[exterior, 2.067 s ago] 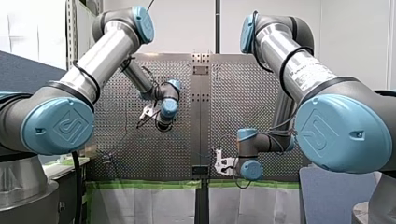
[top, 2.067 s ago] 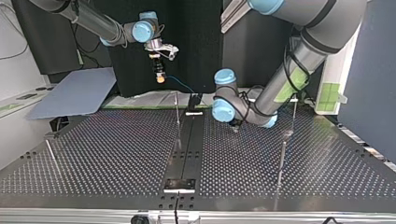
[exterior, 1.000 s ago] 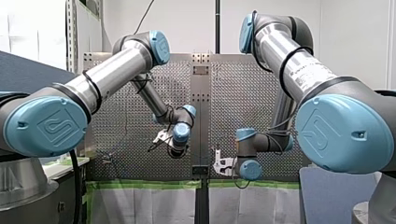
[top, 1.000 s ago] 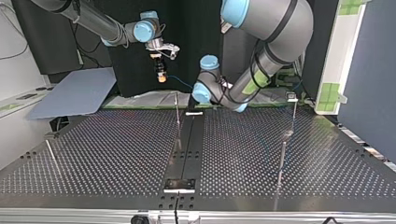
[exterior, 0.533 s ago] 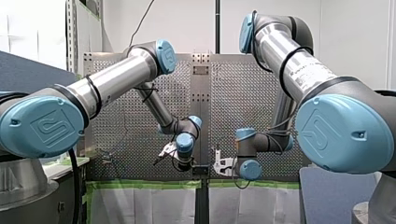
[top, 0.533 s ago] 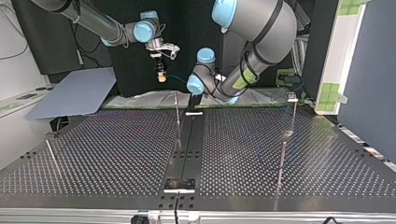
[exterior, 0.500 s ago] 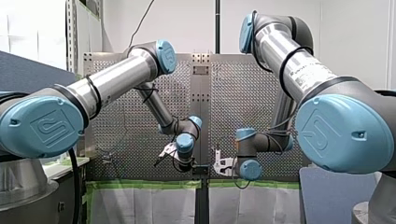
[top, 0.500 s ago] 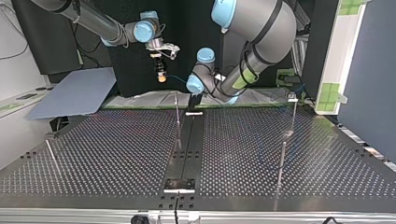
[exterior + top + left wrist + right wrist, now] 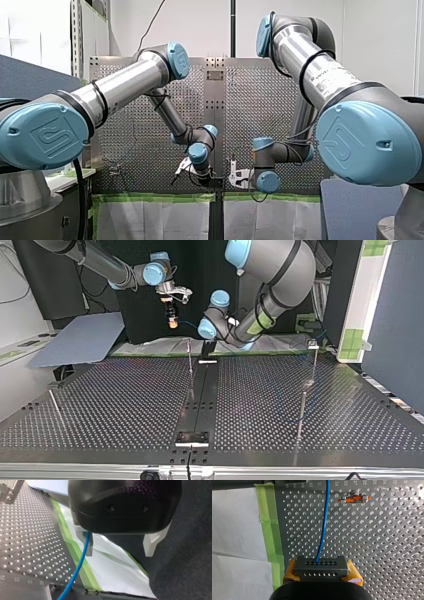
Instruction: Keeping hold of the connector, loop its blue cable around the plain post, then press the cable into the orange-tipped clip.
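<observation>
My right gripper [image 9: 321, 573] is shut on the grey connector [image 9: 321, 565], with a yellow pad on each side of it. The blue cable [image 9: 323, 525] runs from the connector across the perforated plate, passing beside the orange-tipped clip [image 9: 353, 498]. In the top view my right gripper [image 9: 171, 320] hangs above the table's far edge. My left gripper [image 9: 120, 546] is open, its pale fingers [image 9: 151, 545] wide apart. The blue cable [image 9: 80, 562] passes along the inner side of one finger, ungripped. A thin plain post [image 9: 190, 360] stands near the centre rail.
Green tape [image 9: 270, 530] and white sheeting edge the plate on the side nearest the arms. More thin posts [image 9: 302, 412] stand at the top view's right, and a leaning rod [image 9: 55, 407] at its left. A black fixture [image 9: 208, 348] sits at the rail's far end.
My left arm has swung down and toward the centre rail, bringing its open gripper to the blue cable. My right arm has held still with the connector.
</observation>
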You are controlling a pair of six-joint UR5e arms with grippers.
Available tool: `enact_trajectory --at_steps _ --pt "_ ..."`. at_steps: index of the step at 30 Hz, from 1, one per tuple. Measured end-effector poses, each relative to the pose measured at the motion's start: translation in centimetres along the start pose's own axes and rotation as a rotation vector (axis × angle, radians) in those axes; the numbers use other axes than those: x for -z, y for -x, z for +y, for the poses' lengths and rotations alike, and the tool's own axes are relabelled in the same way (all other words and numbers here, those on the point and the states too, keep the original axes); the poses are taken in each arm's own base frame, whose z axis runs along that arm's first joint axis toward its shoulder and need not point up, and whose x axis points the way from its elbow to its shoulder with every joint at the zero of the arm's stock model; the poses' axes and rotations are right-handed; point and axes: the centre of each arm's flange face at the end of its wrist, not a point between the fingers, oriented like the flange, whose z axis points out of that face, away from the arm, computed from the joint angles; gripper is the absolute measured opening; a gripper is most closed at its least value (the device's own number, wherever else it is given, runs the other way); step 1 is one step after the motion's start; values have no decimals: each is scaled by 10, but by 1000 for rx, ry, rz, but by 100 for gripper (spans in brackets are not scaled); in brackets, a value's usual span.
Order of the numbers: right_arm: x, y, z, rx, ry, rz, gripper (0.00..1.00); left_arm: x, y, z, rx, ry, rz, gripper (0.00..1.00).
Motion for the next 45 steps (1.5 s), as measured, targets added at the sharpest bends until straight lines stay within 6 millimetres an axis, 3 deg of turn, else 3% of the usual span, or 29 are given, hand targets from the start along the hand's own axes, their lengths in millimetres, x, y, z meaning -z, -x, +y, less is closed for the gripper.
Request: enact_trajectory --at_steps 9,18,31,33,34,36,37,38,39,41,45 --pt "0 0 0 1 -1 1 0 -1 14 -1 107 -81 -53 100" --pt "0 0 1 1 1 3 0 21 37 3 210 -165 -132 100" --pt "0 0 1 1 2 -2 0 31 41 -12 315 -308 -175 100" --pt "0 0 1 1 1 -1 0 32 42 -14 309 -322 -176 96" --pt "0 0 1 1 1 -2 0 32 42 -14 306 -323 -177 81" --pt "0 0 0 1 0 -2 0 32 42 -14 301 -316 -179 76" --pt "0 0 0 1 0 -2 0 32 42 -14 300 -311 -180 51" --pt "0 0 0 1 0 -2 0 32 42 -13 298 -302 -181 35" --pt "0 0 0 2 0 -2 0 32 41 -13 297 -296 -181 35" --pt "0 0 1 1 0 -2 0 32 39 -12 297 -276 -179 0" --pt "0 0 2 1 2 -2 0 31 32 -8 304 -237 -170 0"
